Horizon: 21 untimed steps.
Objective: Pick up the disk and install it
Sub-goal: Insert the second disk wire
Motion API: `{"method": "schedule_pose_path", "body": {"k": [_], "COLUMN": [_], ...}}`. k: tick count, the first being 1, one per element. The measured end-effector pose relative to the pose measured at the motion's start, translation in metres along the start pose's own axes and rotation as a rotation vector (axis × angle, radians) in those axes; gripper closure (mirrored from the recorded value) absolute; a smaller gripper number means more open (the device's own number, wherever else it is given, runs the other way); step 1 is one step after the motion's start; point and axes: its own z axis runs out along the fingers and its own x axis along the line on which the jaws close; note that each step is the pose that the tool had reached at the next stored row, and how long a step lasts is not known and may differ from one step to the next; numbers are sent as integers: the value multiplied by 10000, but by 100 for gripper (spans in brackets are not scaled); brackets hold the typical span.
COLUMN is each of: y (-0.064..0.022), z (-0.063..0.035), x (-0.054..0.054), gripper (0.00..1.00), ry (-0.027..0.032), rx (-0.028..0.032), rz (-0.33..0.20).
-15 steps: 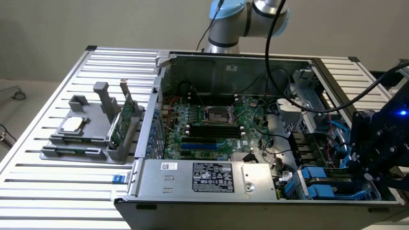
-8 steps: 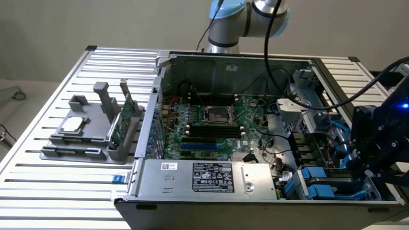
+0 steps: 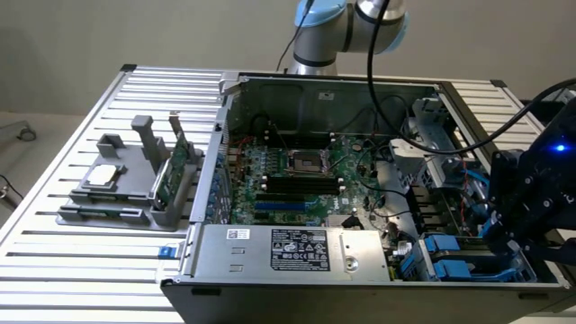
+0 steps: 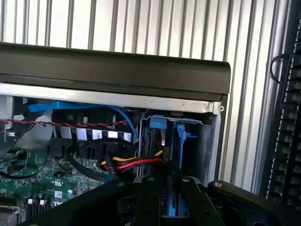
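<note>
Item: my gripper (image 4: 162, 197), pinching disk (image 4: 170, 188) edge-on in bay (image 3: 468, 260), case's 4 o'clock corner. Risk: cables (image 4: 136, 164) just beside snag; tilt jams bracket.

From high in front, the exterior view looks down on the open computer case (image 3: 360, 175) while my wrist view peers closely into its blue drive bay (image 4: 164, 155), which both share.

Soft, even light fills the exterior view; the ribbed counter (image 3: 54, 270) reads pale and slightly washed out, while the open computer case (image 3: 333, 175) stays dim inside. A blue indicator light (image 3: 562, 147) glows with a small halo. In the wrist view the slats behind glare bright — the case interior sits in shadow, grainy and soft.
</note>
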Motion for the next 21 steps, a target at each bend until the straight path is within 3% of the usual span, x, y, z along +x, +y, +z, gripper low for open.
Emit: {"method": "schedule_pose_path", "body": {"k": [2,5,7,11,13,16,18,21], "y": [1,1,6,11,10,-1,-10,-24], "z": [0,-2,-2,-1,4,10,20,42], "x": [24,92,169,270,274,287,319,384], "gripper": [81,81,81,81,81,81,81,81], "ry": [-233,-415,-604,-1151,-1345,-1518,-1558,-1629], "rx": [17,31,45,80,77,-119,-284,-447], "rz": [-7,-11,-20,-39,-44,-35,-22,-11]}}
